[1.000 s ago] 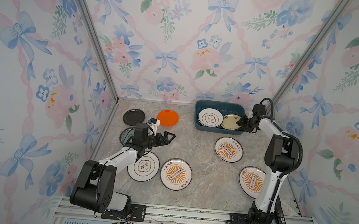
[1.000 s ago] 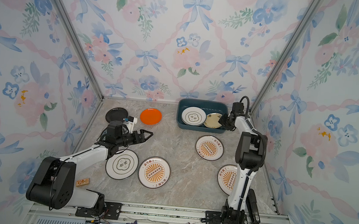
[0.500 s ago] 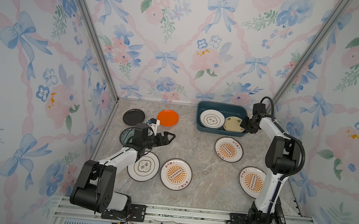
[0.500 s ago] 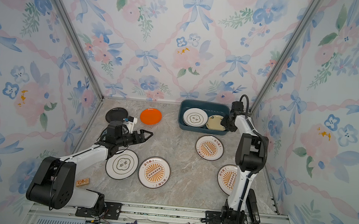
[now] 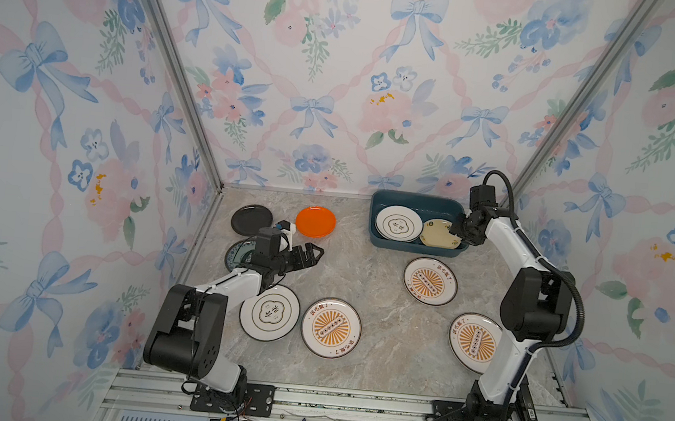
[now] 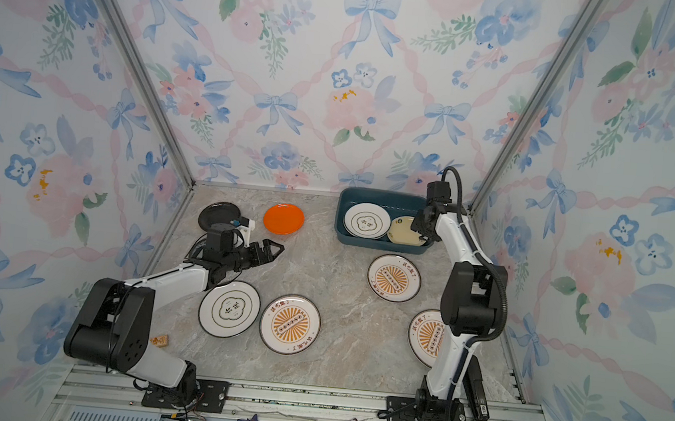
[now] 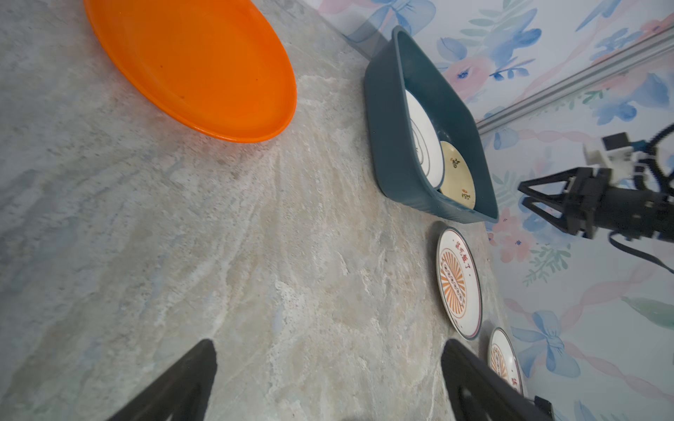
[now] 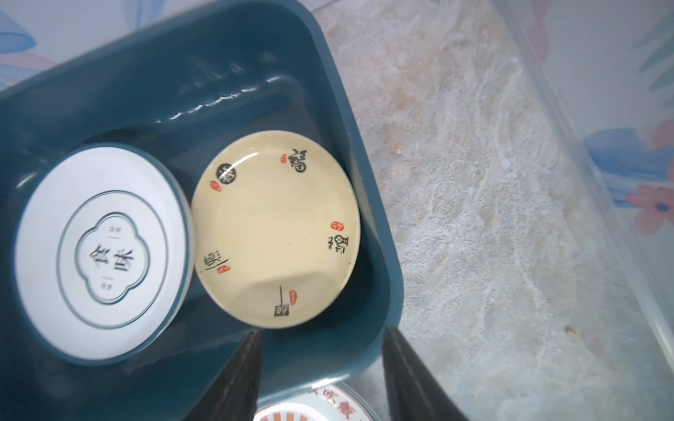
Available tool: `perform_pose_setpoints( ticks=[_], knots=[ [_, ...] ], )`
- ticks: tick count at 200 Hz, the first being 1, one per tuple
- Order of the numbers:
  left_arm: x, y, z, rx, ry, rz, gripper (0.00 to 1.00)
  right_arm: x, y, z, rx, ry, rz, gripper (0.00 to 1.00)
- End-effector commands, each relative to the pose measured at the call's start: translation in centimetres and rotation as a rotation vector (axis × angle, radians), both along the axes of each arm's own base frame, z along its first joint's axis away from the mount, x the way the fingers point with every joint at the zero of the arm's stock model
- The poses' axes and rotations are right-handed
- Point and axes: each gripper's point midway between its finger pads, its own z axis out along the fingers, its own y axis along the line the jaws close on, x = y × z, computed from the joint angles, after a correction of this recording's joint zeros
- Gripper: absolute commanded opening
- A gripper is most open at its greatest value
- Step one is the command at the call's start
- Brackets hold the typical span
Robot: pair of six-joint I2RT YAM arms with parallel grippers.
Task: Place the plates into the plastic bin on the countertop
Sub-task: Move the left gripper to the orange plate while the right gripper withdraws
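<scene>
The right gripper (image 8: 321, 333) has just spread its fingers clear, so the yellow plate (image 8: 275, 229) now lies in the plastic bin (image 5: 418, 200) at one o'clock on the surface (image 5: 380, 277) — left gripper (image 5: 313, 255) fingers spread, empty; further plates (image 5: 331, 327) outstanding.

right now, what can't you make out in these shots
- Teal patterned plate: mostly under the left arm in both top views.
- Rightmost sunburst plate: right arm covers part in both top views.
- Small tan block: too small to identify in a top view.
- Sunburst plate by the plastic bin: cut off by the right wrist view's edge.
</scene>
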Motion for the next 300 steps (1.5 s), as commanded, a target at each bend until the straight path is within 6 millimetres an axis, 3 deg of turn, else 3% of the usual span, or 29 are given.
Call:
perform_pose_setpoints(
  ticks=[1,21,34,41,73,128,184,216,222,252,300],
  knots=[
    [2.5,2.0,-1.1,0.076,0.012,0.081,0.98,-1.7,1.7,4.0,-0.009,-0.089,0.045,0.7],
    [4.1,2.7,-2.1,0.086,0.033,0.111,0.98,-3.0,3.1,4.9,0.105,-0.143,0.075,0.95],
    [5.2,3.3,-2.6,0.098,0.039,0.134,0.98,-3.9,3.9,5.0,0.169,-0.167,0.088,0.99],
    [5.7,3.5,-2.8,0.099,0.043,0.142,0.98,-4.6,4.1,6.0,0.188,-0.194,0.091,0.99],
    [7.6,4.4,-4.2,0.078,0.082,0.183,0.94,-6.8,4.8,6.4,0.223,-0.215,0.104,0.97],
    [10.6,4.9,-7.0,0.043,0.139,0.227,0.84,-9.0,5.9,6.0,0.25,-0.215,0.138,0.94],
    [12.4,5.2,-9.6,0.017,0.187,0.244,0.66,-9.9,6.6,5.3,0.276,-0.215,0.158,0.92],
    [13.0,5.3,-10.2,0.016,0.192,0.245,0.5,-10.1,6.8,5.3,0.277,-0.216,0.164,0.91],
    [13.1,5.4,-10.3,0.017,0.192,0.247,0.52,-10.1,6.8,5.3,0.278,-0.215,0.164,0.91],
    [13.5,5.6,-11.0,0.011,0.202,0.247,0.39,-10.2,7.0,5.5,0.283,-0.221,0.168,0.91],
    [13.8,5.8,-12.3,0.008,0.22,0.241,0.26,-10.3,7.3,5.0,0.285,-0.21,0.174,0.91]
  ],
)
